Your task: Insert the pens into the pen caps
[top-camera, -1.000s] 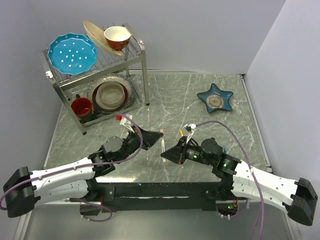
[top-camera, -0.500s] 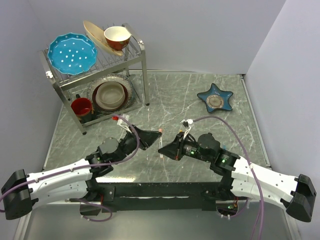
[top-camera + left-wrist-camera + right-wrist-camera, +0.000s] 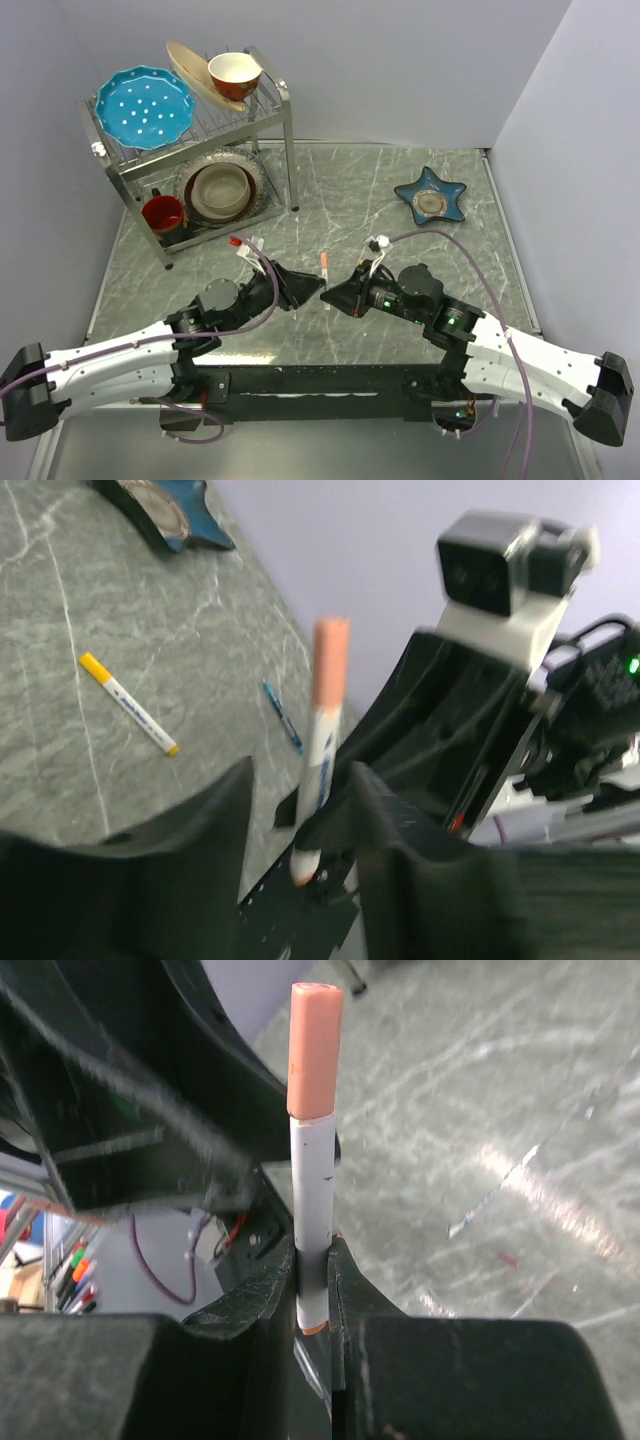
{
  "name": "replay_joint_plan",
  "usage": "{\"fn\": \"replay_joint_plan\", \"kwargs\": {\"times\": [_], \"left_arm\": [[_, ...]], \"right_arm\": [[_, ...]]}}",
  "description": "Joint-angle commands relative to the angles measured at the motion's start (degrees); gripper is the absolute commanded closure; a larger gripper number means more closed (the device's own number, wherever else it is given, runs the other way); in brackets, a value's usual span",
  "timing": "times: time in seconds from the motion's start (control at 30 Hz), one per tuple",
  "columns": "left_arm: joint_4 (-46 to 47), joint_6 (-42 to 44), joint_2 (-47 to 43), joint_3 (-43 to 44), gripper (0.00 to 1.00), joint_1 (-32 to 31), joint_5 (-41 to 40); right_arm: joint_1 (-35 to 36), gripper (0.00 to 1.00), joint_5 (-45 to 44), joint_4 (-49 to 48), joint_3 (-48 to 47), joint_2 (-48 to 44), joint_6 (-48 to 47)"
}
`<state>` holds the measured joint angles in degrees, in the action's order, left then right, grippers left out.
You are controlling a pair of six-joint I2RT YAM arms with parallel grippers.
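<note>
A white pen [image 3: 325, 278] with a pink cap [image 3: 325, 262] on its far end stands between the two grippers at the table's middle. My right gripper [image 3: 333, 297] is shut on the pen's lower barrel [image 3: 313, 1200], and the pink cap [image 3: 315, 1050] points away from it. My left gripper [image 3: 308, 287] is open. Its fingers [image 3: 200, 860] stand on either side of the same pen [image 3: 320, 765] without gripping it. A yellow-ended white pen [image 3: 128, 702] and a dark blue pen [image 3: 283, 716] lie on the table beyond. No loose cap shows.
A metal dish rack [image 3: 285, 110] with plates, bowls and a red mug stands at the back left. A blue star-shaped dish [image 3: 430, 197] sits at the back right, and also shows in the left wrist view [image 3: 165, 510]. Purple cables arc over both wrists.
My right gripper has moved a little up and towards the back with the pen. My left gripper has drawn back slightly from the cap end towards the barrel.
</note>
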<state>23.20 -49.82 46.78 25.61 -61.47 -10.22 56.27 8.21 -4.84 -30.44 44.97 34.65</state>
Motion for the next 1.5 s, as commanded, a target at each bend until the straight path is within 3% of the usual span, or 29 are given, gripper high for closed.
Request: {"fn": "replay_joint_plan", "kwargs": {"times": [0.0, 0.23, 0.47, 0.77, 1.2, 1.4, 1.47], "left_arm": [[-2.81, 2.36, -4.15, 1.72, 0.43, -0.58, 3.54], [-8.17, 8.33, -5.56, 9.19, 0.26, -0.67, 6.08], [-10.45, 13.43, -3.02, 16.92, 0.26, -0.67, 8.55], [-11.86, 17.21, 0.32, 20.36, 0.38, -0.67, 9.69], [-8.53, 16.25, -0.2, 19.13, 0.42, -0.58, 12.5], [-5.98, 14.06, 0.06, 16.94, 0.57, -0.67, 15.74], [-3.7, 12.12, 0.59, 15.62, 0.7, -0.58, 18.38]], "right_arm": [[-0.37, 1.0, -0.65, -3.51, -2.61, -3.74, -3.71], [-0.2, 1.0, 6.02, -2.1, -2.09, -7.7, -4.33], [-0.02, 1.0, 11.83, -3.68, -1.29, -9.2, -3.19], [0.33, 1.0, 14.64, -6.05, 0.64, -9.73, -1.53], [0.33, 1.0, 18.6, -10.98, 3.1, -10.87, 1.2], [0.33, 1.0, 19.21, -12.03, 3.1, -11.31, 1.56], [0.42, 1.0, 19.39, -12.91, 2.93, -11.22, 1.99]]}}
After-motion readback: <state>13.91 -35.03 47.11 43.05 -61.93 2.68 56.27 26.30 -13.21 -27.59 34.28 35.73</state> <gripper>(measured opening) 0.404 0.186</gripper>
